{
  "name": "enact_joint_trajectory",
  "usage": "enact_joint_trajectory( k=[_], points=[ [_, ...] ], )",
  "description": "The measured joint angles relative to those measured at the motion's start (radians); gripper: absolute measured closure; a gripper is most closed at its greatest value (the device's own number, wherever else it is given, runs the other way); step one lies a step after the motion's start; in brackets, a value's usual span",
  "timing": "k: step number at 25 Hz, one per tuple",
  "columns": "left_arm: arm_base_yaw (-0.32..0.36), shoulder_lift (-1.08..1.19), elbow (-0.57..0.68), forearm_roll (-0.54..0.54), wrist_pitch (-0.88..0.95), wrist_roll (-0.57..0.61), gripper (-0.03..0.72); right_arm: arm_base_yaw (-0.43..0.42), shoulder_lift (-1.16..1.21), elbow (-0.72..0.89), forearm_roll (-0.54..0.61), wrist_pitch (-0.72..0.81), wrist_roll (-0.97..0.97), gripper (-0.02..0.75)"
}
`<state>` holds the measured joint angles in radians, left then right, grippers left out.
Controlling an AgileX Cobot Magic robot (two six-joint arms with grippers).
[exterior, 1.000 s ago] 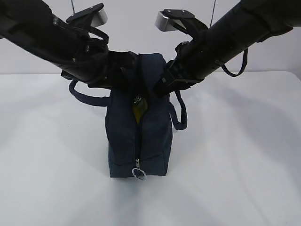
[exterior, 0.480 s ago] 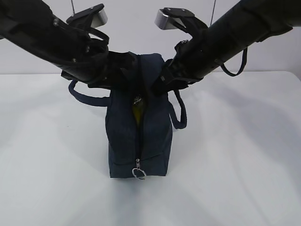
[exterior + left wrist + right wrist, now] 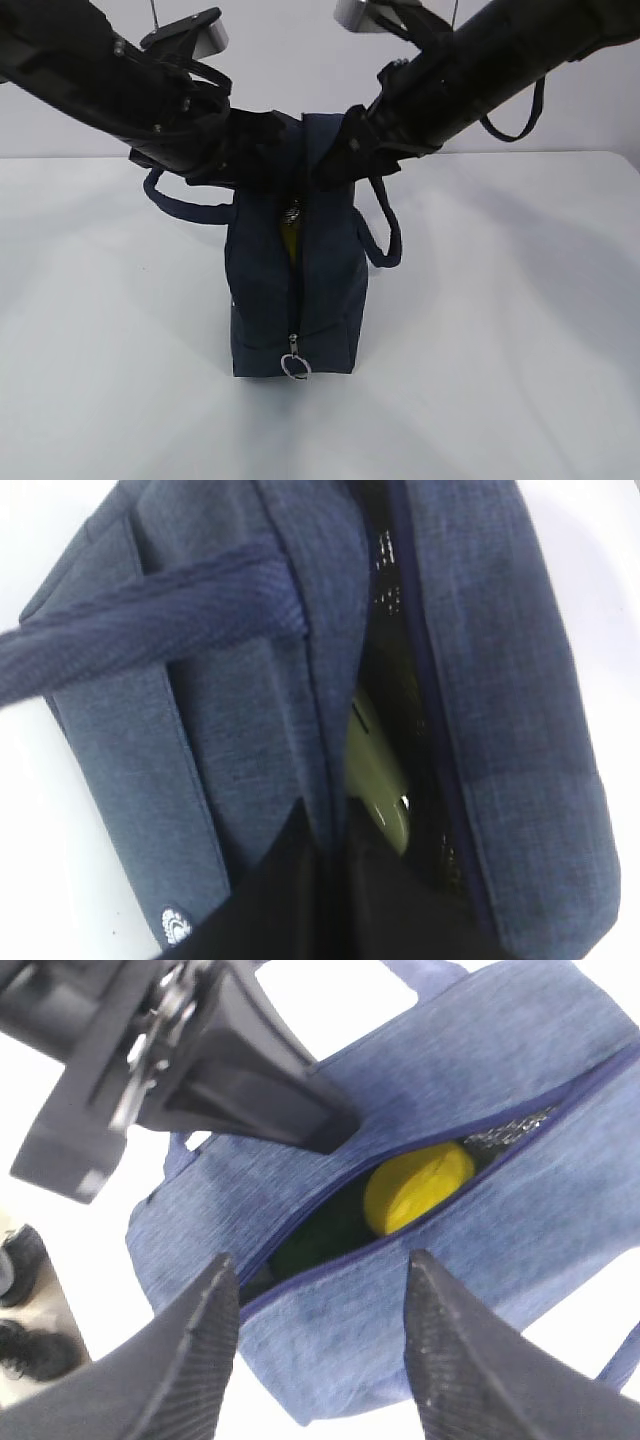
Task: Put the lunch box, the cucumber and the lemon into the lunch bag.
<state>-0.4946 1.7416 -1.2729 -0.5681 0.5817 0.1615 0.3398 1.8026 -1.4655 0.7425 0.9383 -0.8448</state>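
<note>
The navy lunch bag (image 3: 295, 290) stands upright mid-table with its top zipper parted. My left gripper (image 3: 330, 818) is shut on the bag's left opening edge, seen in the exterior view as the left gripper (image 3: 268, 152). My right gripper (image 3: 320, 1260) hangs open just above the bag's other edge, touching nothing. Inside the gap lie the yellow lemon (image 3: 418, 1188) and the dark green cucumber (image 3: 325, 1235). The lemon shows inside in the left wrist view. A sliver of the lemon (image 3: 290, 240) shows from the front.
The bag's loop handles hang out to both sides, one handle (image 3: 385, 240) on the right and one handle (image 3: 185, 200) on the left. A metal ring pull (image 3: 295, 367) dangles at the bag's front bottom. White table (image 3: 520, 330) surrounds the bag.
My right gripper has opened, let go of the bag's right edge and risen a little. The left gripper and the bag have stayed put.
</note>
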Motion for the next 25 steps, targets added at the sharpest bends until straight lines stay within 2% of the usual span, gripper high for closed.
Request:
enact_joint_trajectory(
  k=[7,10,13,16,21,25],
  points=[
    [0.0,0.0,0.0,0.001,-0.004,0.0,0.664,0.0,-0.071,0.0,0.002,0.029,0.0,0.35],
    [0.0,0.0,0.0,0.001,-0.005,0.0,0.561,0.0,-0.071,0.004,0.0,0.045,0.0,0.35],
    [0.0,0.0,0.0,0.001,-0.008,0.0,0.387,0.0,-0.071,0.028,0.0,0.047,0.0,0.349],
    [0.0,0.0,0.0,0.001,-0.008,0.0,0.276,0.0,-0.08,0.068,0.0,0.04,0.0,0.349],
    [0.0,-0.02,0.0,-0.002,-0.019,0.027,0.212,0.0,-0.124,0.157,0.038,-0.022,-0.037,0.349],
    [0.0,-0.08,0.0,-0.002,-0.032,0.072,0.204,0.0,-0.165,0.22,0.142,-0.039,-0.124,0.349]
  ],
)
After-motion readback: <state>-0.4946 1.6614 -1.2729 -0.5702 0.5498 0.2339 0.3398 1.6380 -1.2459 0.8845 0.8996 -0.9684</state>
